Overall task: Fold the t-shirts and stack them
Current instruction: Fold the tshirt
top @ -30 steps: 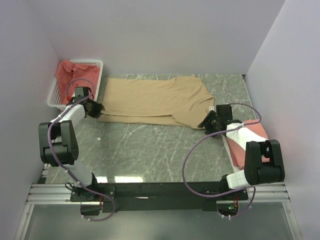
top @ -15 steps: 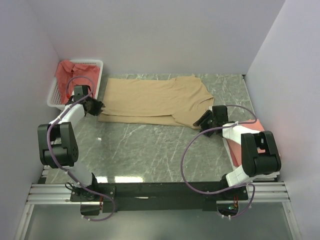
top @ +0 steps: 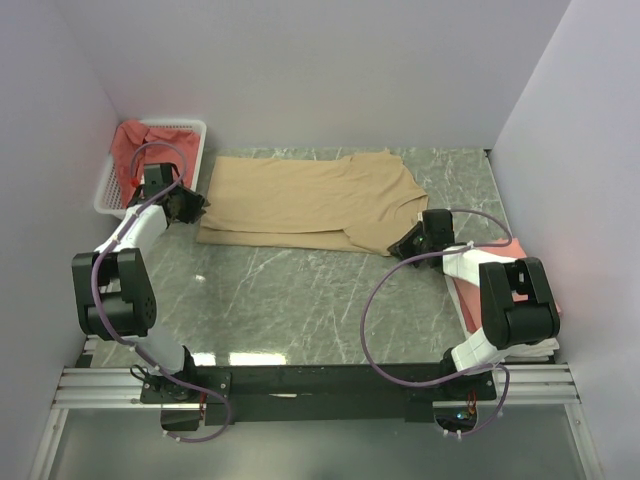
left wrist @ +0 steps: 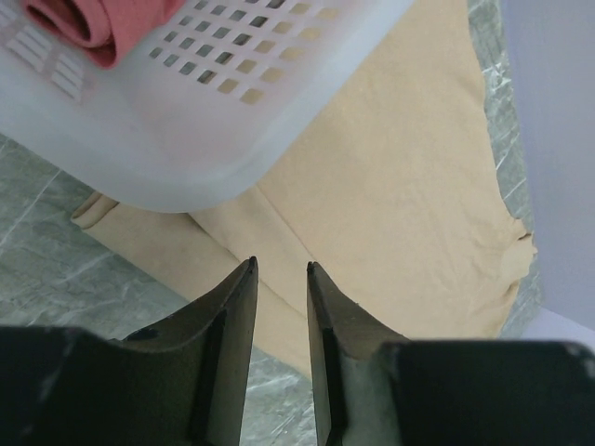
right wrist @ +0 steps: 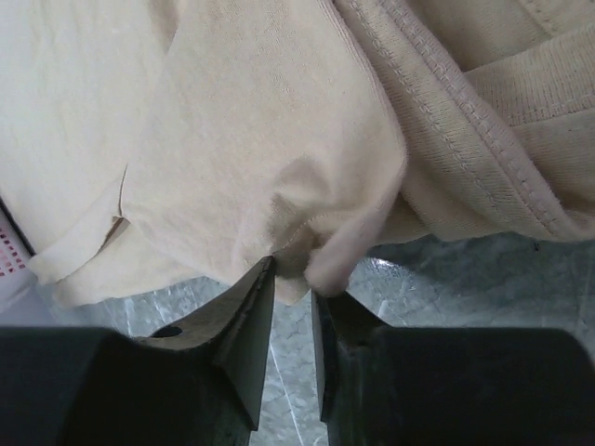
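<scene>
The tan t-shirt (top: 310,200) lies spread flat across the middle of the table. My left gripper (top: 190,205) hovers over its left edge beside the basket. In the left wrist view the left gripper (left wrist: 280,269) is open over tan cloth (left wrist: 400,204), with nothing between its fingers. My right gripper (top: 408,245) is at the shirt's near right corner. Its jaws (right wrist: 293,277) stand narrowly apart around the bunched hem (right wrist: 316,251), with table showing in the gap. A coral t-shirt (top: 140,150) fills the basket. Folded pink t-shirts (top: 505,265) lie under the right arm.
The white mesh basket (top: 108,195) stands at the back left, its corner (left wrist: 186,121) just left of the tan shirt's edge close to the left fingers. White walls close in the back and both sides. Bare marble (top: 300,300) lies between the shirt and the arm bases.
The right gripper slid left onto the shirt's corner and its jaws narrowed around the hem. The left gripper drew back a little toward the basket, still open.
</scene>
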Controlling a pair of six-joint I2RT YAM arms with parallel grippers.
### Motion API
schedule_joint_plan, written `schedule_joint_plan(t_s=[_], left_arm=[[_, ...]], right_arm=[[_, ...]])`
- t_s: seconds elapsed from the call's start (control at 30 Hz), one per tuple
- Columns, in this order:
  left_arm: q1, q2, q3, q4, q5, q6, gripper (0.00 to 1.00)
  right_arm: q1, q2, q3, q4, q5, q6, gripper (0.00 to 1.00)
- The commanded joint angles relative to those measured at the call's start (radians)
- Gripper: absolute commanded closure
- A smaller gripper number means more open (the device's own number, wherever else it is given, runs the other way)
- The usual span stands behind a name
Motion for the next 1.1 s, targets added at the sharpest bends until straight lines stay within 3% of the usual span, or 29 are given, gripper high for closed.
schedule_joint_plan(t_s=[0.0, 0.2, 0.33, 0.4, 0.43, 0.53, 0.73, 1.07], left_arm=[[-0.003, -0.032, 0.056, 0.0, 0.02, 0.027, 0.67], [-0.003, -0.005, 0.07, 0.006, 0.028, 0.022, 0.67], [-0.003, 0.012, 0.079, 0.001, 0.029, 0.025, 0.68], [-0.003, 0.011, 0.073, 0.009, 0.031, 0.025, 0.68], [-0.003, 0.011, 0.068, 0.012, 0.031, 0.025, 0.67], [-0.003, 0.014, 0.064, 0.018, 0.041, 0.021, 0.68], [-0.003, 0.023, 0.062, 0.026, 0.054, 0.016, 0.68], [-0.003, 0.031, 0.056, 0.029, 0.061, 0.018, 0.69]], right_arm=[[0.009, -0.013, 0.036, 0.001, 0.006, 0.007, 0.74], [0.007, 0.017, 0.089, -0.019, -0.003, -0.007, 0.98], [0.005, 0.019, 0.126, -0.054, 0.0, -0.019, 1.0], [0.009, -0.021, 0.109, -0.052, 0.013, -0.02, 0.89], [0.012, -0.039, 0.074, -0.045, 0.017, -0.015, 0.73], [0.028, -0.099, 0.001, -0.006, 0.026, 0.008, 0.54], [0.059, -0.139, -0.092, 0.092, 0.042, 0.08, 0.43], [0.084, -0.093, -0.17, 0.277, 0.071, 0.203, 0.43]])
